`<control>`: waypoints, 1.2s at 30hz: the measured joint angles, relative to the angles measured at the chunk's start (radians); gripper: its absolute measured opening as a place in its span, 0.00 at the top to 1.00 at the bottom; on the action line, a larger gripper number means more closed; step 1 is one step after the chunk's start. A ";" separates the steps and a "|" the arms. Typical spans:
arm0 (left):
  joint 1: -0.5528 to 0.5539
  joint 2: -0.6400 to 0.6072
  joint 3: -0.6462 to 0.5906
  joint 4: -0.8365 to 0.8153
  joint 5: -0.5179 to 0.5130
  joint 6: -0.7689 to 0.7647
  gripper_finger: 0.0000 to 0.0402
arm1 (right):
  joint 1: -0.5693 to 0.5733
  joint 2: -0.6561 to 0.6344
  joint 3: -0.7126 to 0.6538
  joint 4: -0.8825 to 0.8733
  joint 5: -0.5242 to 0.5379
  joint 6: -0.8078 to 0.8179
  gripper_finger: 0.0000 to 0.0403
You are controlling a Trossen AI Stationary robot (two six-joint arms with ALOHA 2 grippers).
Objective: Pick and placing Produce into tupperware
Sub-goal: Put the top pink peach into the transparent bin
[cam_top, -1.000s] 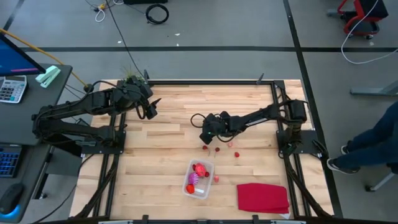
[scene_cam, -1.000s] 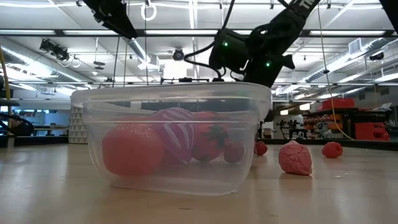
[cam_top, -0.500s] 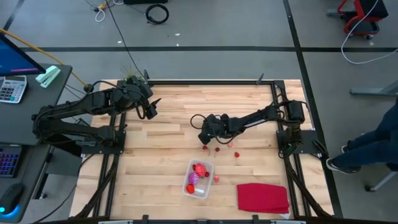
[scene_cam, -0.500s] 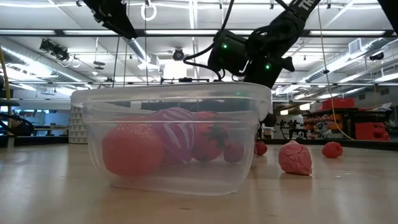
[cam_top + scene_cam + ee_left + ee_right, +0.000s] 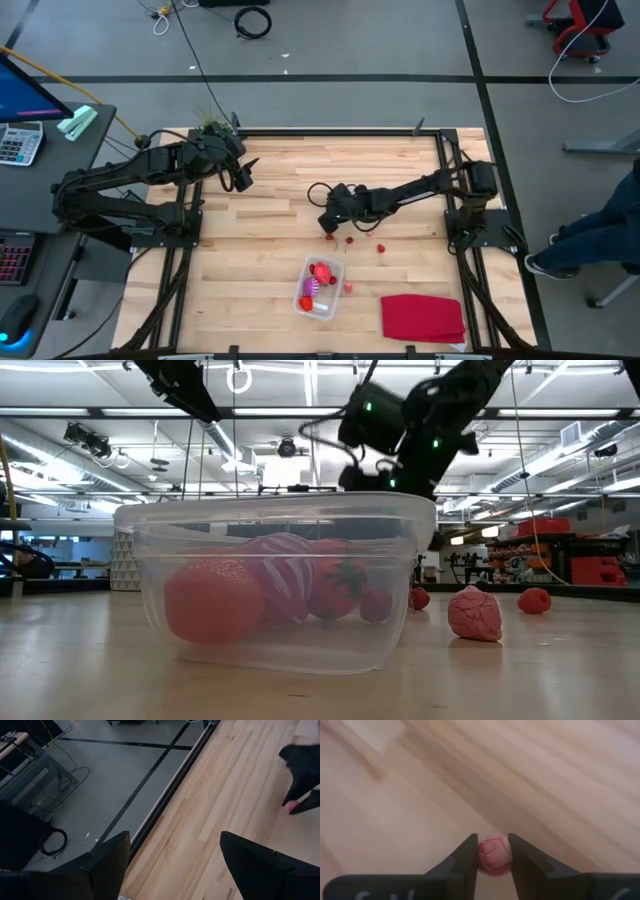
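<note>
The clear tupperware (image 5: 320, 287) stands near the table's front middle with red pieces and a purple striped piece (image 5: 283, 585) inside. Loose red produce pieces (image 5: 350, 239) (image 5: 381, 248) lie on the wood behind it, and one more (image 5: 349, 287) lies beside its right wall. My right gripper (image 5: 495, 862) reaches down at mid-table, shut on a small bumpy pink-red piece (image 5: 495, 854). In the low view the tupperware hides its fingertips. My left gripper (image 5: 175, 865) hangs open over the far left of the table, with nothing between its fingers. My right gripper pinches the bumpy pink-red piece by its two opposite sides (image 5: 483, 855) between its two fingers (image 5: 469, 860). The fingers slant down at it from the table's right side. Whether the piece still touches the wood, I cannot tell.
A flat red cloth (image 5: 422, 318) lies at the table's front right corner. A green plant (image 5: 212, 122) stands at the far left corner, behind my left arm. A larger pink piece (image 5: 474, 613) lies right of the tupperware in the low view. Bare wood spreads across the table's left half.
My right gripper has rolled about the line it points along and stands a little higher in the low view. The loose pieces and the tupperware have stayed where they were.
</note>
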 joint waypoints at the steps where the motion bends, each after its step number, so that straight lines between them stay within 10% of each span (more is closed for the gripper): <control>1: 0.000 0.000 0.000 0.000 0.000 0.000 0.21 | 0.000 -0.020 0.000 0.002 0.002 0.000 0.74; 13: 0.000 0.000 0.000 -0.006 0.000 0.000 0.21 | 0.219 -0.216 0.001 0.118 -0.179 0.091 0.74; 22: 0.000 0.000 0.000 -0.006 0.000 -0.011 0.21 | 0.455 -0.087 0.002 0.180 -0.025 0.012 0.74; 36: 0.000 0.000 0.000 -0.005 0.000 -0.027 0.21 | 0.402 -0.042 0.002 0.179 -0.009 -0.061 0.59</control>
